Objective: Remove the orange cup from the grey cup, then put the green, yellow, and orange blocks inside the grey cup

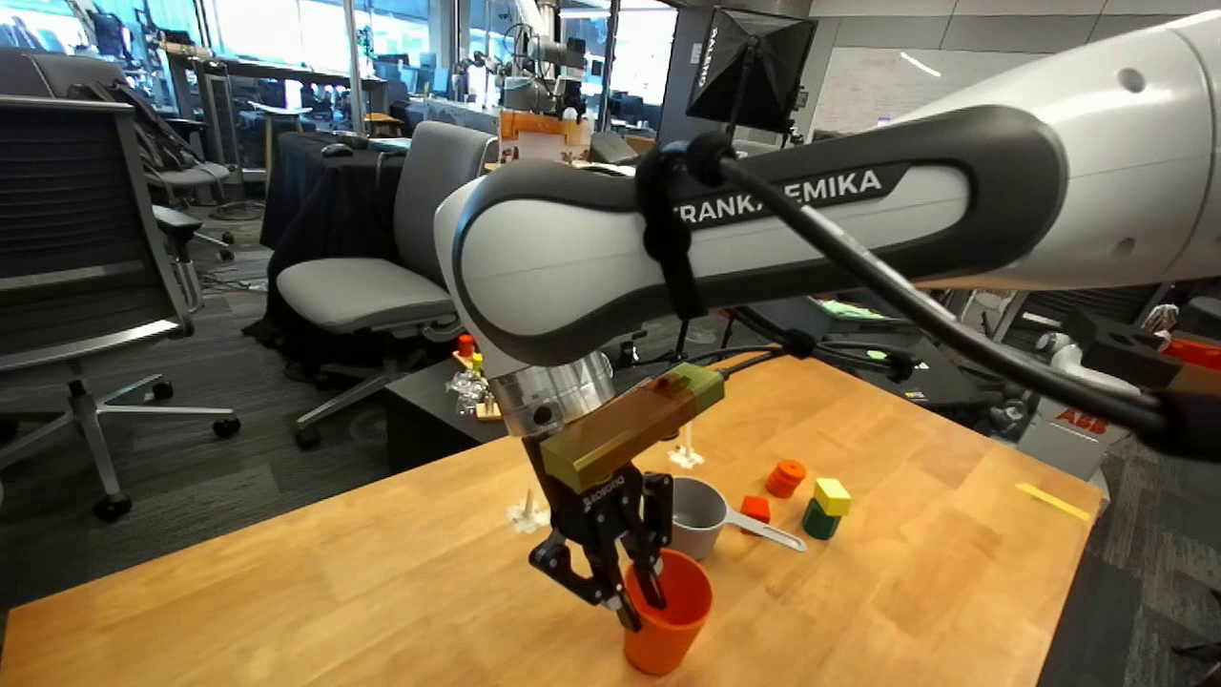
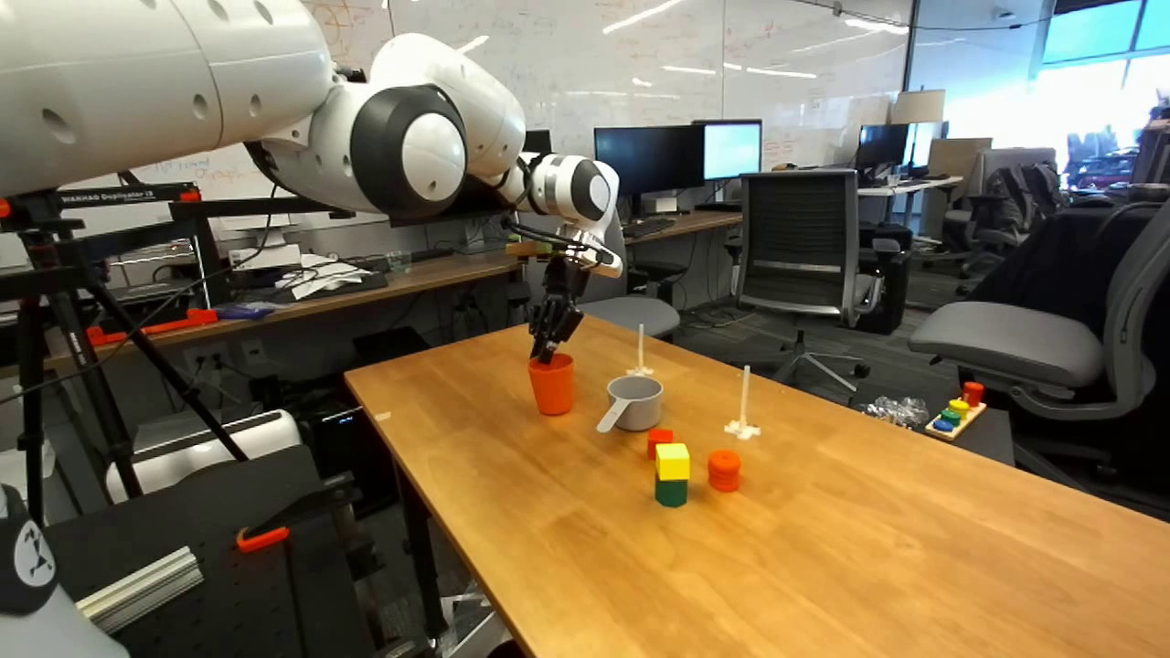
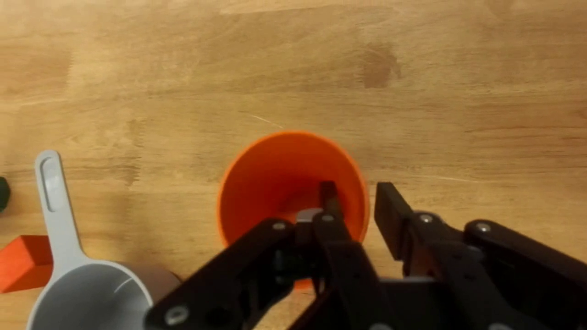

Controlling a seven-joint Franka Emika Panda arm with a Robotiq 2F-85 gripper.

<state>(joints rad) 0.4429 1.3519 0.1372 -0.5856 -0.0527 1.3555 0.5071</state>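
The orange cup [image 1: 658, 644] stands upright on the table, apart from the grey cup; it also shows in an exterior view [image 2: 553, 388] and the wrist view [image 3: 261, 178]. My gripper [image 3: 357, 187] is open and straddles the orange cup's wall, one finger inside, one outside, with gaps beside the wall. The grey cup [image 1: 696, 506] has a long handle and stands beside it; its visible inside [image 3: 91, 298] shows nothing in it. The orange block [image 2: 659, 440] sits near the grey cup's handle. The yellow block [image 2: 673, 461] rests on the green block [image 2: 671, 492].
A round orange stacked piece [image 2: 724, 471] stands near the blocks. Two thin upright pegs on white bases [image 2: 641, 347] [image 2: 745, 402] stand behind the grey cup. A yellow tape strip [image 1: 1054, 501] lies near the wooden table's edge [image 2: 457, 548].
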